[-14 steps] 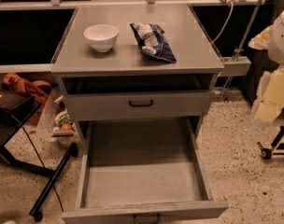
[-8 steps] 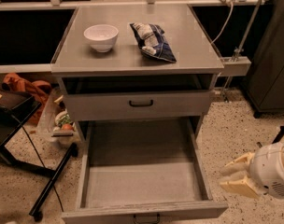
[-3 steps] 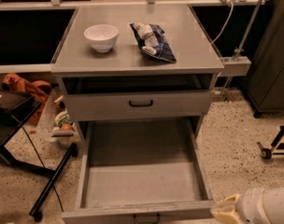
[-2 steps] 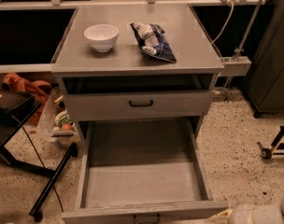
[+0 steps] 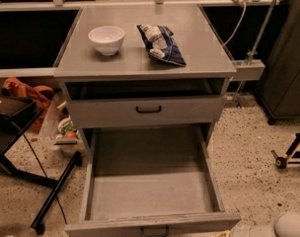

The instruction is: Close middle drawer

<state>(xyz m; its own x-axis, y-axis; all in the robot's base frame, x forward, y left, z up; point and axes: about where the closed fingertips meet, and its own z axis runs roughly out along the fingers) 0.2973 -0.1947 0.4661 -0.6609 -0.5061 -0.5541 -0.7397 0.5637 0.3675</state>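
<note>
Speckled floor runs along the frame's lower right, where we see the claw, mostly cut off; we cannot tell its state. Beside it the middle drawer stands pulled out. Higher up, the worktop carries a white bowl and a dark bag.
</note>
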